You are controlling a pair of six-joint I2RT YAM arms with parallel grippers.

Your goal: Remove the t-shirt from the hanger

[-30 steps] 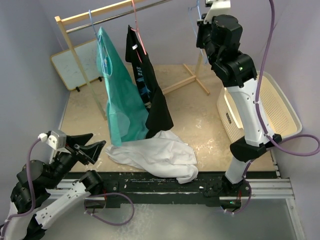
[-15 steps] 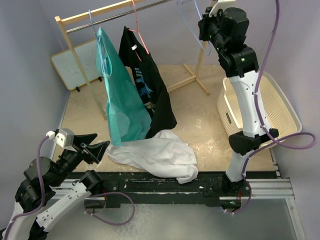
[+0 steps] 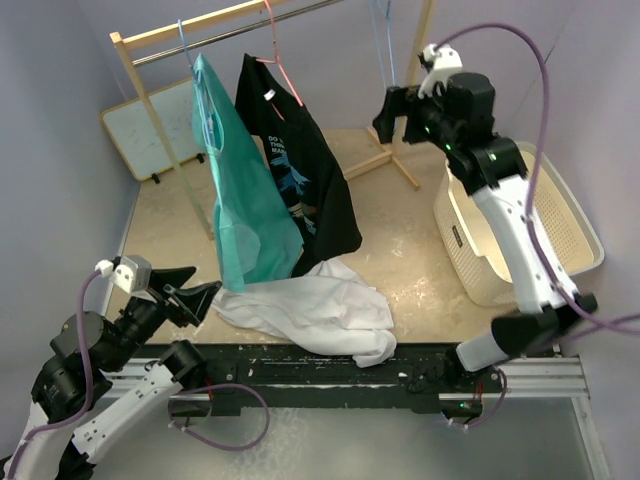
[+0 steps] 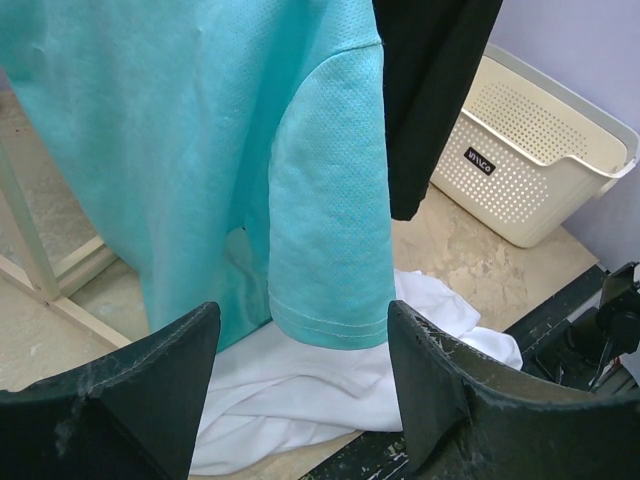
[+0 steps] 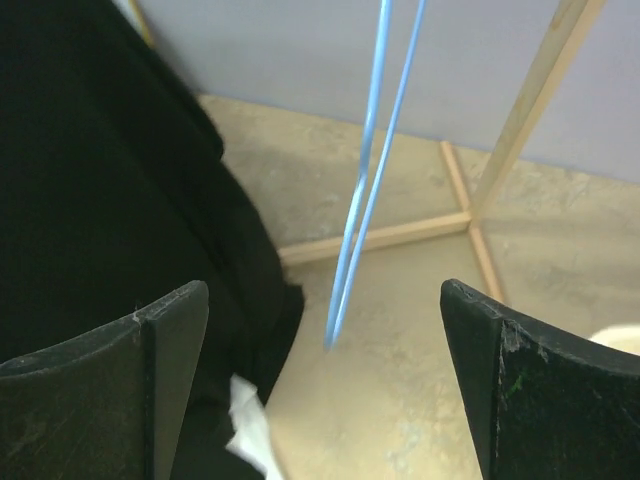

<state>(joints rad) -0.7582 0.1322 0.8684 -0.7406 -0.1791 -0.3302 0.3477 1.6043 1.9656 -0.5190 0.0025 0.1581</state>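
Note:
A white t-shirt (image 3: 310,315) lies crumpled on the floor at the near edge, off any hanger; it also shows low in the left wrist view (image 4: 320,395). An empty blue hanger (image 3: 384,40) dangles from the rail at the right, and its thin wires (image 5: 366,180) hang between my right fingers without touching them. My right gripper (image 3: 396,112) (image 5: 322,292) is open just below that hanger. My left gripper (image 3: 198,285) (image 4: 302,314) is open and empty, low at the left, facing the teal shirt's sleeve.
A teal t-shirt (image 3: 240,200) (image 4: 200,150) on a blue hanger and a black t-shirt (image 3: 300,180) (image 5: 100,200) on a pink hanger hang from the wooden rack (image 3: 150,110). A cream laundry basket (image 3: 565,225) (image 4: 530,160) stands at the right. A whiteboard (image 3: 150,125) leans at back left.
My right gripper has opened and let go of the blue hanger, then dropped down and left from the rail. The black t-shirt has swung slightly. My left arm has barely moved.

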